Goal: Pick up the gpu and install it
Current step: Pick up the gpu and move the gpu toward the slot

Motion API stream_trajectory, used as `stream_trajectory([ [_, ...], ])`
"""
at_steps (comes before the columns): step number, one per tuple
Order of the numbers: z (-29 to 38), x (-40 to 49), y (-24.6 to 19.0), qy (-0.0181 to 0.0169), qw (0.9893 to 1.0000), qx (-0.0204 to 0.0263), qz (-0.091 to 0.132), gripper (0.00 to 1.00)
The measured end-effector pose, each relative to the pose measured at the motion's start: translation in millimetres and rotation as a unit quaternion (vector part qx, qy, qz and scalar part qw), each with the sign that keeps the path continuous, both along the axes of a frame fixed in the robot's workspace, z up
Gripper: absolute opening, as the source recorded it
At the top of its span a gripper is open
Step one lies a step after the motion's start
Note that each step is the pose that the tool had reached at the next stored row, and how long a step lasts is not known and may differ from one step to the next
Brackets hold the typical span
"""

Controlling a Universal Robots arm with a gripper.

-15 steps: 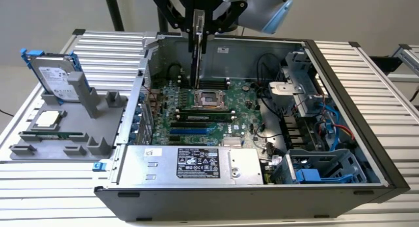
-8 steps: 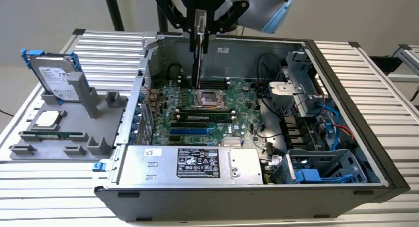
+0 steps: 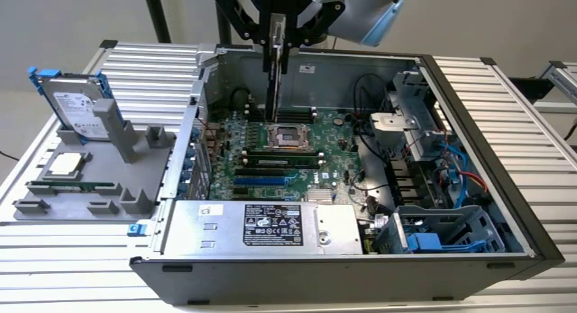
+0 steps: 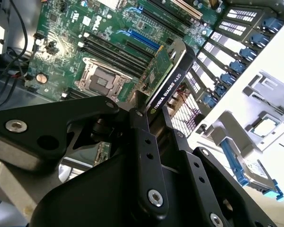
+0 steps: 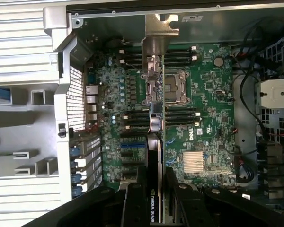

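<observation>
tool (image 3: 278,48) clamping gpu (image 4: 173,79) edge-down, hanging above motherboard (image 3: 270,159), open case (image 3: 469,103)

The computer case (image 3: 315,280) is sitting on the desk (image 3: 72,272), the motherboard (image 3: 270,157) lying inside it, the power supply (image 3: 261,225) lining its wall nearest the exterior camera. The gpu (image 3: 273,83) is hanging edge-down above the motherboard, pinched in the tool (image 3: 278,46). Beside the case, at the exterior view's left, a tray (image 3: 81,211) is carrying an upright hard drive (image 3: 74,110).

Black claw (image 4: 157,124), silver screws (image 4: 155,198), pale grey-blue wrist housing (image 3: 368,19)
</observation>
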State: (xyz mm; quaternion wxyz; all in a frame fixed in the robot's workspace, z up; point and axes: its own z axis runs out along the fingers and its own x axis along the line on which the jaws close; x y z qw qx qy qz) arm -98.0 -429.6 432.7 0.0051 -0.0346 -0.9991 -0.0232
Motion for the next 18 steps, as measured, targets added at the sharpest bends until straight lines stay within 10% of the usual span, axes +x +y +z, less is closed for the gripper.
stream_trajectory([
  [18,0.0,0.6,0.0,0.0,1.0,0.0,0.0,0.0],
])
